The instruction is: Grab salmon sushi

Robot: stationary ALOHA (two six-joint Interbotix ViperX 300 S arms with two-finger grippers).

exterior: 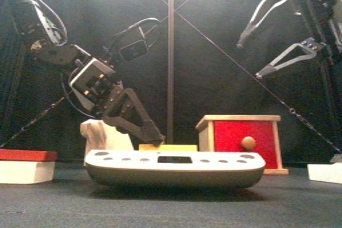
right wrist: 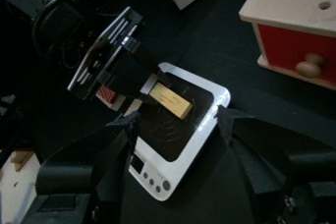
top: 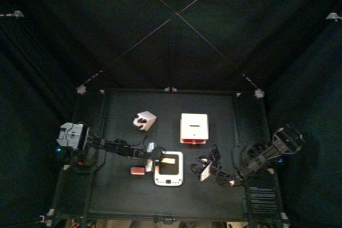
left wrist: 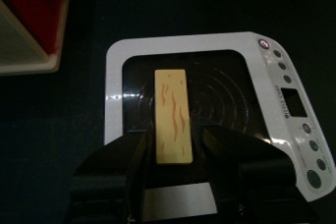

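**Desk:** Stock list, front edge of the table backwards, please.

**Operator:** Item one, nearest me: salmon sushi [top: 135, 168], a small red-topped block on a white base, lying flat on the table at the front left. It is just beside the left edge of item two, the white scale [top: 167, 175], not on it. Item three, on the scale's plate: a yellow strip [left wrist: 174, 115], not the piece I'm after.

**Desk:** And the grippers?

**Operator:** Item four, left gripper [left wrist: 174, 155]: jaws spread wide, the strip's end between them, hanging over the scale with the tips pointing down. Further back are item five, a pale lump [exterior: 96, 133], and item six, a wooden box with a red drawer front [exterior: 242, 139]. Item seven, right gripper [right wrist: 178, 130]: also spread, but empty, held up high on the right side and looking down across the scale.

**Desk:** Which arm takes it?

**Operator:** The left, I judge. The sushi sits on the left arm's own side of the scale, towards the table's front from the open jaws and below them. The right arm would have to cross the whole scale. From the front camera the block's long side appears to run across the table, left to right. I'd check that before choosing how to turn the wrist, since from above it is too small to read.
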